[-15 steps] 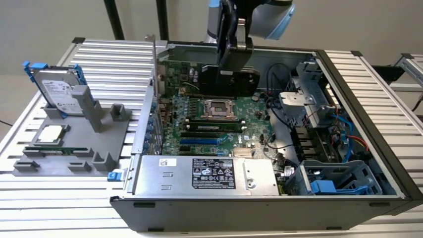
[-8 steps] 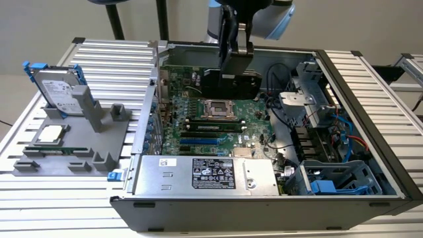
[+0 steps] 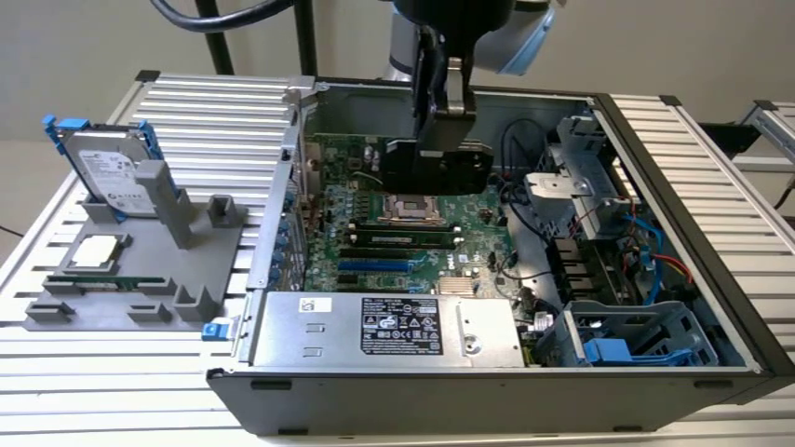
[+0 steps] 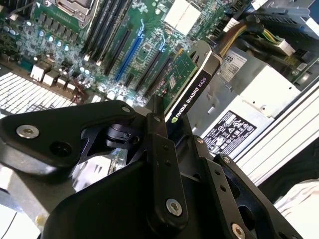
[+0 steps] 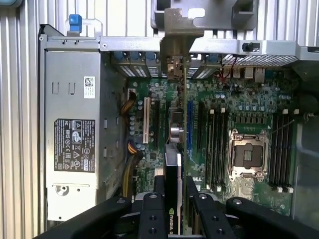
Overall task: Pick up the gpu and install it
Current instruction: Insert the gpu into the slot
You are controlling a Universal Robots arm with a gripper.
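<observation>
Above motherboard (image 5: 209, 99) slots: claw (image 5: 173, 199) clamped on gpu (image 5: 173, 164), card held edge-down.

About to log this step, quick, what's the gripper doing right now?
Gripper: shut on the gpu, holding it edge-down over the motherboard inside the open case.
</observation>
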